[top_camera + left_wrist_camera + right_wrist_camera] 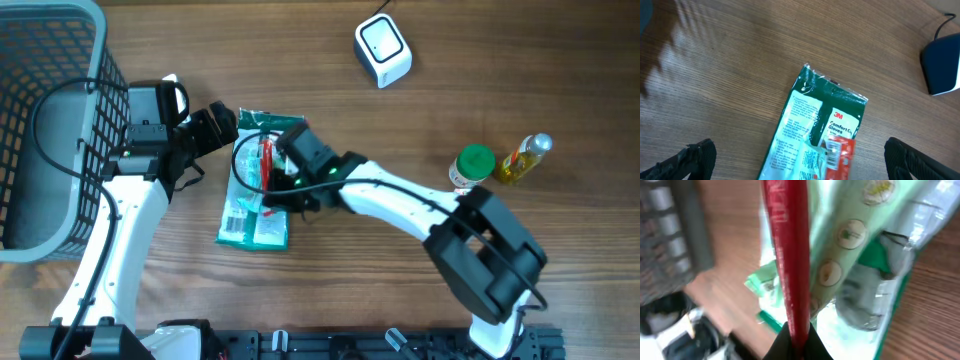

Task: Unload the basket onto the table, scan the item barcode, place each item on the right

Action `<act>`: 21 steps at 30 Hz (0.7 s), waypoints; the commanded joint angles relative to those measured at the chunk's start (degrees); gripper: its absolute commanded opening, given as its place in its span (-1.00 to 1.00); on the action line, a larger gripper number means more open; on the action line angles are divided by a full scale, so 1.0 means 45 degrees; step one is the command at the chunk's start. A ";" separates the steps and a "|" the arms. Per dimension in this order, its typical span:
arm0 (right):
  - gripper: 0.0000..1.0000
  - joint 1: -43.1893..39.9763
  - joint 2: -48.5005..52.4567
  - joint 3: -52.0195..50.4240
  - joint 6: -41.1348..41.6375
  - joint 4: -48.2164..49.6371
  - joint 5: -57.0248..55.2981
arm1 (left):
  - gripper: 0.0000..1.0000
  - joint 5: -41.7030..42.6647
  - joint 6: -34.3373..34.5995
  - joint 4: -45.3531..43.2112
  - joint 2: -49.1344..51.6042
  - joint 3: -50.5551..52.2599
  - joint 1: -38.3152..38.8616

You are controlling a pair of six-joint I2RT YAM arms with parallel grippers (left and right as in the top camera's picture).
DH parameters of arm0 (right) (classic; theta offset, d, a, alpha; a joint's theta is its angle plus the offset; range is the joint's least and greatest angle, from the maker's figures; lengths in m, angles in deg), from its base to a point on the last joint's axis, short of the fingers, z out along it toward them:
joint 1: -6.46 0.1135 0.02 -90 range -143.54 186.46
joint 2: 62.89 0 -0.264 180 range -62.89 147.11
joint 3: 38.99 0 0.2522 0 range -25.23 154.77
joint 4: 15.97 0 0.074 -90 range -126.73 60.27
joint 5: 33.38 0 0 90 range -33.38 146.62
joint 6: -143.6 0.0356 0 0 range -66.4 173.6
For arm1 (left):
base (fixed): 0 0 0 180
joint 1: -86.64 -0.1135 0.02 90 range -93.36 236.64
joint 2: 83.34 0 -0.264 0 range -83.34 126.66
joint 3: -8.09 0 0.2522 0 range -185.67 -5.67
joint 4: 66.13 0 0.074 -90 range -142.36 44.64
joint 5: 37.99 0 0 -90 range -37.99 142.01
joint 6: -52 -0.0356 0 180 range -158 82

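**A:** Overhead first. How far along is the scan?

**B:** Not done, I'd say. The glove pack point(255, 215) lies on the tabletop point(400, 260) near the basket point(100, 60), well apart from the scanner point(383, 50) at the far side. The right gripper point(270, 180) is over the pack's upper half, pressed together on the red strip point(265, 160) of a small packet lying on it. The left gripper point(215, 125) hangs spread, just beside the pack's top corner.

**A:** And the left wrist view?

**B:** Its fingers point(695, 160) stand wide apart in the lower corners and hold nothing. The pack lies below with its printed side up. The scanner shows at the right edge, apart from the pack. I can't pick out a barcode for certain.

**A:** Right wrist?

**B:** The strip runs down into the pinch at the bottom of the frame, with clear film and green card behind it. I can't tell whether the small packet is off the pack.

**A:** So what's left?

**B:** The grasp looks made. In my judgement, what remains is carrying the small packet over and turning its code to the scanner.
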 commanded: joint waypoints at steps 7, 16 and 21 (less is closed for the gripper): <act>-0.91 -0.3351 -0.1598 -0.0029 -0.6183 -0.2361 0.5634 | 1.00 0.0146 -0.0073 -0.0010 -0.0160 -0.0199 -0.0053; -0.92 -0.2875 -0.1583 -0.0034 -0.7509 -0.3215 0.3925 | 1.00 0.0146 -0.0073 -0.0010 -0.0160 -0.0199 -0.0053; -0.91 -0.2608 -0.1583 -0.0034 -0.9816 -0.4017 0.2895 | 1.00 0.0146 -0.0073 -0.0010 -0.0160 -0.0199 -0.0053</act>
